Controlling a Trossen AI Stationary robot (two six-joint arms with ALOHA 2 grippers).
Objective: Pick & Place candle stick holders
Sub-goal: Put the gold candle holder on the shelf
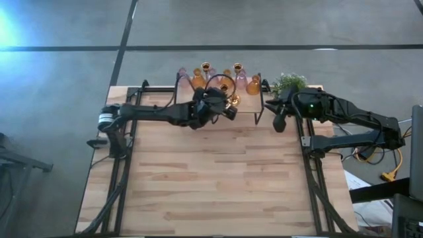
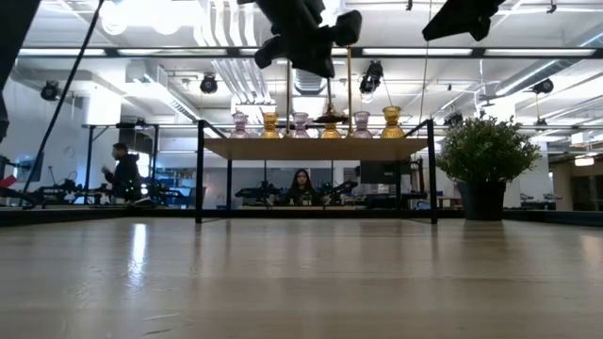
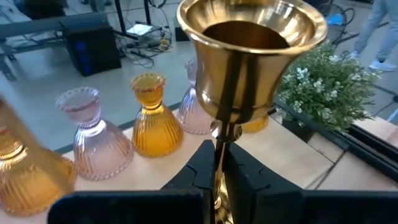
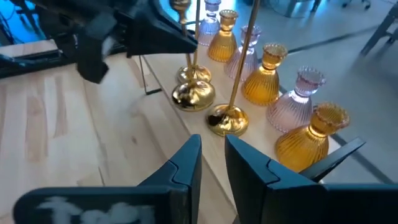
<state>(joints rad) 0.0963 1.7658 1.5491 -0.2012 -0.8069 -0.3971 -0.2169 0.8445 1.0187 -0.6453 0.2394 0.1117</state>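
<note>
Several amber (image 3: pixel 152 121) and pink (image 3: pixel 93 137) glass holders stand on their wide bases on a raised wooden shelf (image 2: pixel 245 149) at the table's far edge. Three gold candlesticks are among them. My left gripper (image 3: pixel 219 155) reaches over the shelf (image 1: pixel 228 106) and is shut on one candlestick (image 3: pixel 249 56). Another gold candlestick (image 4: pixel 227 118) stands on its round base beside it. My right gripper (image 4: pixel 211 155) is open and empty above the table by the shelf's right end (image 1: pixel 279 122). My left gripper pinches the gold candlestick's thin stem (image 3: pixel 219 140) between its two fingers, just below the flared cup. The fingers come about level from the table's left and lie across the stem. The candlestick stands upright. I cannot tell whether its base is clear of the shelf.
A green potted plant (image 1: pixel 289 82) stands at the far edge between the shelf's right end and my right arm. The shelf rests on black legs (image 2: pixel 199 179). The wooden table top (image 1: pixel 218 178) lies bare nearer the front. People show in the room behind.
</note>
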